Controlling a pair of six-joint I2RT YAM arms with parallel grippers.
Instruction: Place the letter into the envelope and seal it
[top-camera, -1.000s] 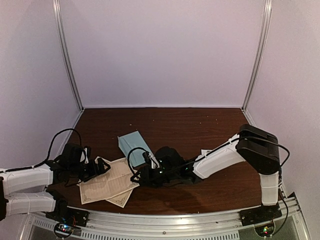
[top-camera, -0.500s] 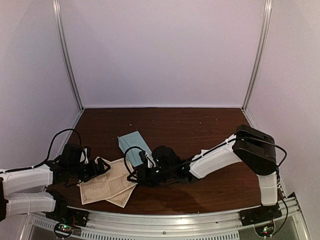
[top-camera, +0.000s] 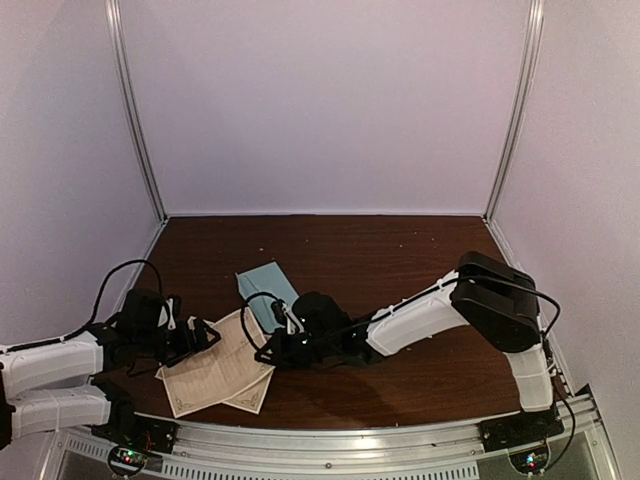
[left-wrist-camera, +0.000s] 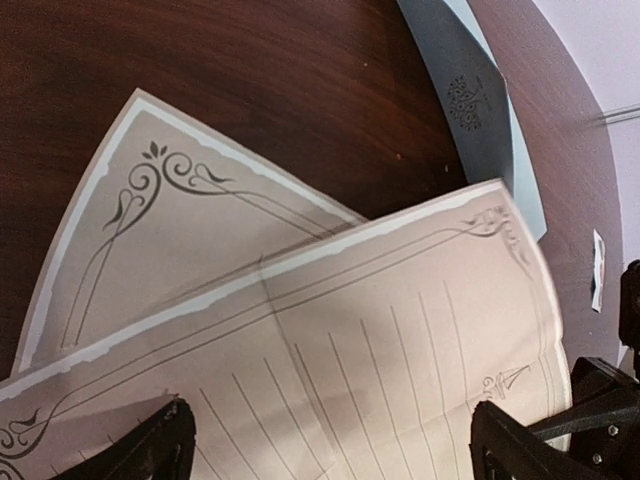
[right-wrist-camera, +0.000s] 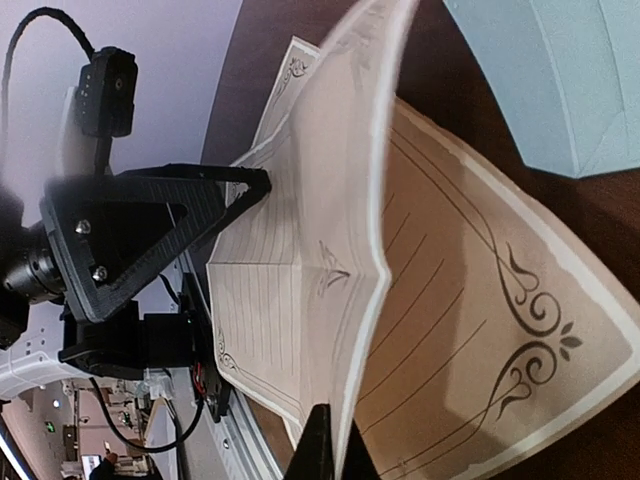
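Note:
Two cream bordered sheets lie overlapped at the front left. The upper one, the letter (top-camera: 212, 366), has faint lines. My right gripper (top-camera: 268, 350) is shut on the letter's right edge (right-wrist-camera: 290, 290); its thin fingertips (right-wrist-camera: 322, 450) pinch that edge, and the sheet bows up off the lower sheet (right-wrist-camera: 470, 330). My left gripper (top-camera: 198, 335) is open, its jaws wide apart over the letter's left part (left-wrist-camera: 400, 330). The light blue-teal envelope (top-camera: 262, 282) lies flat just behind the sheets; it shows in the left wrist view (left-wrist-camera: 480, 100) and the right wrist view (right-wrist-camera: 560, 80).
A small white sticker strip (left-wrist-camera: 598, 270) lies on the brown table to the right of the envelope. The lower cream sheet (left-wrist-camera: 170, 230) sticks out to the front right under the letter. The table's metal front rail (top-camera: 330, 440) runs close to the sheets. White walls enclose the sides and back.
My right arm has reached further left with the letter's edge pinched, and the sheet has turned and bowed up toward my left gripper. The left arm has hardly moved.

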